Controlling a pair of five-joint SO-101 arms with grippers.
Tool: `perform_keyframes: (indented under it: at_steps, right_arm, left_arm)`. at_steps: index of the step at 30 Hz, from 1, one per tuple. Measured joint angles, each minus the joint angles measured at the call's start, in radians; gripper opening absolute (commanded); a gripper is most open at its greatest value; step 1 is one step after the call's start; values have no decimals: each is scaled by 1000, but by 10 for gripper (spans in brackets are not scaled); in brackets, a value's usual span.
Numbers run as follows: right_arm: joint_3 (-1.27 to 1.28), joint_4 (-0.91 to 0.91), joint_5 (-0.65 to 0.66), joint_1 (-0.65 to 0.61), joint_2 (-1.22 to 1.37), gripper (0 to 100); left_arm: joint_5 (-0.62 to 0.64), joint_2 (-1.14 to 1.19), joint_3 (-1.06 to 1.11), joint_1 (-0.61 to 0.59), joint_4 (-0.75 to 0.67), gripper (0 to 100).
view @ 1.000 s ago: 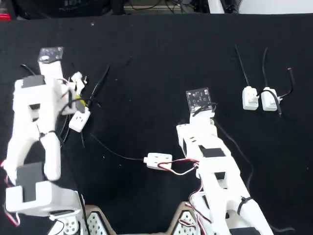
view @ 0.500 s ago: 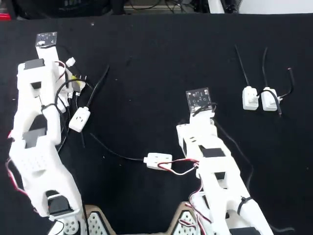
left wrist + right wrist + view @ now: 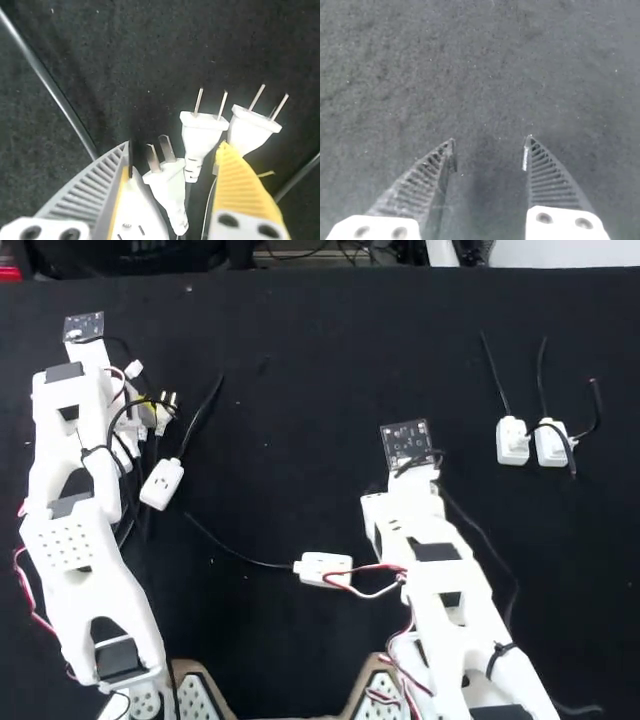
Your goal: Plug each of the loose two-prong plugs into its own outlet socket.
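Observation:
My left gripper (image 3: 172, 147) is open over a bunch of white two-prong plugs. One plug with slanted prongs (image 3: 167, 175) and a straight-pronged plug (image 3: 200, 132) sit between its fingers. A third plug (image 3: 255, 125) lies against the outside of the yellow finger (image 3: 240, 190). In the high view this gripper (image 3: 150, 410) is at the far left, just behind a white socket (image 3: 162, 483). A second white socket (image 3: 322, 567) lies at the centre front. My right gripper (image 3: 490, 150) is open over bare black cloth.
Two more white sockets (image 3: 512, 440) (image 3: 550, 443) sit at the right with thin black cables running back from them. Black cables (image 3: 200, 415) trail around the left arm. The right arm (image 3: 430, 560) stands beside the centre socket.
The left arm has stretched toward the back of the table. The right arm and the sockets have stayed put.

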Motion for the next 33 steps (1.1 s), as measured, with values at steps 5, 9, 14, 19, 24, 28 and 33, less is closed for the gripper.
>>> perform_keyframes:
  at_steps: [5,9,14,19,24,28,33]
  right_arm:
    - [0,0,0,0,0,194]
    - [0,0,0,0,0,194]
    - [0,0,0,0,0,194]
    - [0,0,0,0,0,194]
    - [0,0,0,0,0,194]
    - [0,0,0,0,0,194]
    - [0,0,0,0,0,194]
  left_arm:
    - [-5,0,0,0,11,112]
    - [35,-5,-5,17,66,30]
    - [133,-2,-55,43,123,30]
    - [152,5,-186,86,252,30]
    - [153,5,-425,109,457,30]
    - [157,5,-572,118,609,30]
    - [155,5,-600,121,643,30]
